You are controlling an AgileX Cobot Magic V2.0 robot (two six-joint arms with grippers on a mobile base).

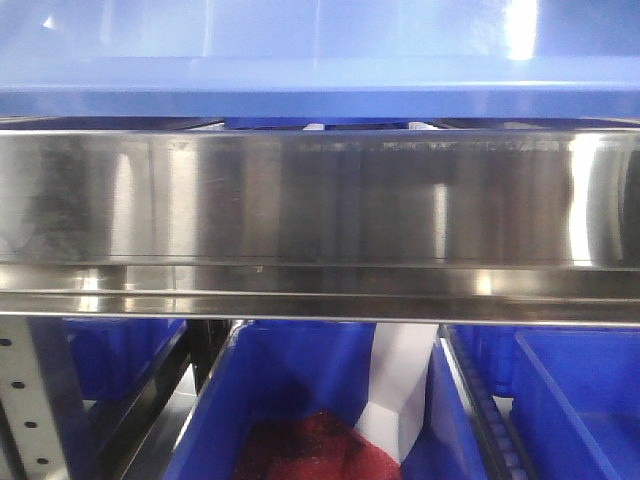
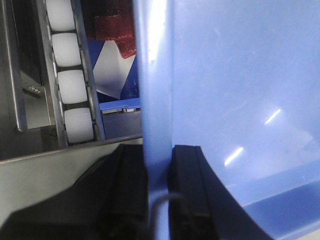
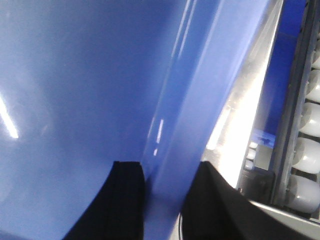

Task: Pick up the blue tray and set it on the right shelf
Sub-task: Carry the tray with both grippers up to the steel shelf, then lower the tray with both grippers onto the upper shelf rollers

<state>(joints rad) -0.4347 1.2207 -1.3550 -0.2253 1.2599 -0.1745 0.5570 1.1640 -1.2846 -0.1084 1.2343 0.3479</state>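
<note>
The blue tray (image 1: 320, 70) spans the top of the front view, just above the right shelf's wide steel front lip (image 1: 320, 200). In the left wrist view my left gripper (image 2: 157, 150) is shut on the tray's left rim, with one black finger on each side of the wall, and the tray's glossy inside (image 2: 240, 100) fills the right half. In the right wrist view my right gripper (image 3: 167, 167) is shut on the opposite rim, and the tray's inside (image 3: 75, 75) lies to the left. Neither gripper shows in the front view.
Under the shelf lip stand deep blue bins (image 1: 290, 390) (image 1: 580, 400), one holding red mesh (image 1: 300, 445). A perforated grey upright (image 1: 30, 400) is at the lower left. White roller tracks (image 2: 70, 75) (image 3: 307, 145) run beside the tray's ends.
</note>
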